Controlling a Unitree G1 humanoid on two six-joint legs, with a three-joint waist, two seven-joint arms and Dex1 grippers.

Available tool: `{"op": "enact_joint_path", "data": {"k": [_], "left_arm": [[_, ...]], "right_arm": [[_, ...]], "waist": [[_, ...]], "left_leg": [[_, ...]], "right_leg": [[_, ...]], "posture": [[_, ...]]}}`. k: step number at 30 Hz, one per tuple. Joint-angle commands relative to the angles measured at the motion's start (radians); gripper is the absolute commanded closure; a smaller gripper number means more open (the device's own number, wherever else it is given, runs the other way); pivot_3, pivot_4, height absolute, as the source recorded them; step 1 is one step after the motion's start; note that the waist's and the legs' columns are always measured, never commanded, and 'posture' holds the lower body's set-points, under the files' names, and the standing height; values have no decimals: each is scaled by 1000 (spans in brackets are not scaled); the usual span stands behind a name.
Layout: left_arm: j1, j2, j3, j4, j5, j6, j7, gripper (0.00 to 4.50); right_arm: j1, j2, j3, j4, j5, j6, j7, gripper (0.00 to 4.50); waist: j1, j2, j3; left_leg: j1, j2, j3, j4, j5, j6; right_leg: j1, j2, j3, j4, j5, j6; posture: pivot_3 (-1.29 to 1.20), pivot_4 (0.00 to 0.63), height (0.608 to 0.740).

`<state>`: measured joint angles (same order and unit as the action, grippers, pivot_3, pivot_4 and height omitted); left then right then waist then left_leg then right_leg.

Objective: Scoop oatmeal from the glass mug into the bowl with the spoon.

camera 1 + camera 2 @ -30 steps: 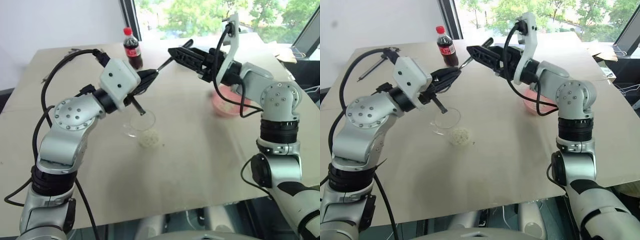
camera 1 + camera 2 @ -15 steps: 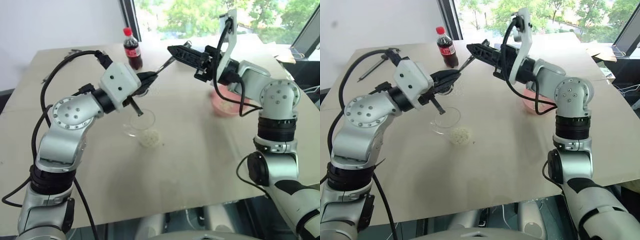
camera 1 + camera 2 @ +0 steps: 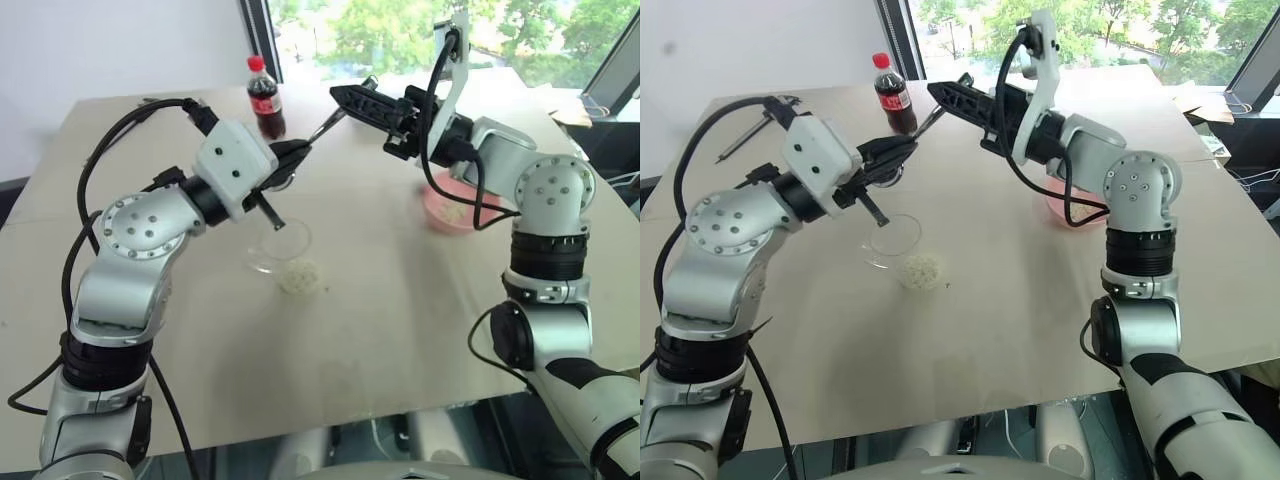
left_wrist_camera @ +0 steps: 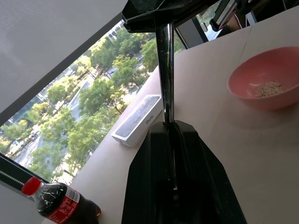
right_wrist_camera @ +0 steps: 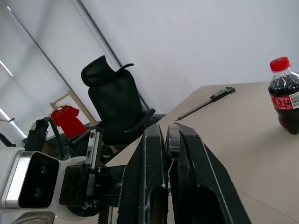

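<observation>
Right claw (image 3: 345,97) now clamped on spoon (image 3: 325,127) handle, left claw (image 3: 298,152) gripping its other end

I can read nothing: the red label on the cola bottle (image 4: 58,207) at lower left is illegible.

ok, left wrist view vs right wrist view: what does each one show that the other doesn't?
Left wrist view: the bowl with some oatmeal in it, a white box at the table edge, and trees outside.

Right wrist view: a black office chair, a caliper tool on the table, and a red garment on a hanger.

Both: the cola bottle and the spoon, which is gripped by the left gripper and the right gripper, both shut on it.
</observation>
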<state>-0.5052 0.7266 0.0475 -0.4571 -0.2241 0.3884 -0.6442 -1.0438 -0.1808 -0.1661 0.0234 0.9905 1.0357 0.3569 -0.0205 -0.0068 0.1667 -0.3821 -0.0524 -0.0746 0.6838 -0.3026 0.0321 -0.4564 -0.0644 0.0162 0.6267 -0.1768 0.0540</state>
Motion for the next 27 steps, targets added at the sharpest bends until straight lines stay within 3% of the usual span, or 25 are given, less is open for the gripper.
{"op": "enact_joint_path", "data": {"k": [1,4,11,15,19,23,27], "left_arm": [[2,-13,113,-65,-42,37,53,4170],[-3,-21,119,-76,-55,57,68,3110],[14,-15,126,-102,-77,83,62,3110],[67,-17,220,-172,-138,146,90,3110],[285,-61,445,-253,-329,287,89,3110],[533,-92,617,-229,-379,268,34,3110],[707,-170,591,-154,-359,119,-71,3110]], "right_arm": [[-36,-11,-52,2,-4,-50,-19,4467],[-38,-4,-57,11,2,-57,-27,4500],[-45,9,-59,17,-6,-57,-28,4500],[-27,-10,-63,24,-30,-64,-29,4500],[-12,-58,-95,56,-51,-71,-25,4500],[0,-91,-125,84,-58,-68,-36,4500],[9,-102,-140,101,-66,-68,-46,4500]], "waist": [[0,0,0],[0,0,0],[-1,0,0],[-6,0,0],[-22,0,0],[-23,0,0],[-19,2,-1]], "left_leg": [[0,0,0,0,0,0],[0,0,0,0,0,0],[0,0,0,0,0,0],[0,0,0,0,0,0],[0,0,0,0,0,0],[1,1,1,0,0,0],[3,1,3,0,0,0]], "right_leg": [[0,0,0,0,0,0],[0,0,0,0,0,0],[0,0,0,0,0,0],[0,0,0,0,0,0],[0,0,1,0,0,0],[0,1,1,0,0,0],[2,0,2,0,0,0]], "posture": [[0,150,740],[0,150,740],[0,150,740],[0,150,740],[0,150,740],[0,150,740],[0,150,740]]}}
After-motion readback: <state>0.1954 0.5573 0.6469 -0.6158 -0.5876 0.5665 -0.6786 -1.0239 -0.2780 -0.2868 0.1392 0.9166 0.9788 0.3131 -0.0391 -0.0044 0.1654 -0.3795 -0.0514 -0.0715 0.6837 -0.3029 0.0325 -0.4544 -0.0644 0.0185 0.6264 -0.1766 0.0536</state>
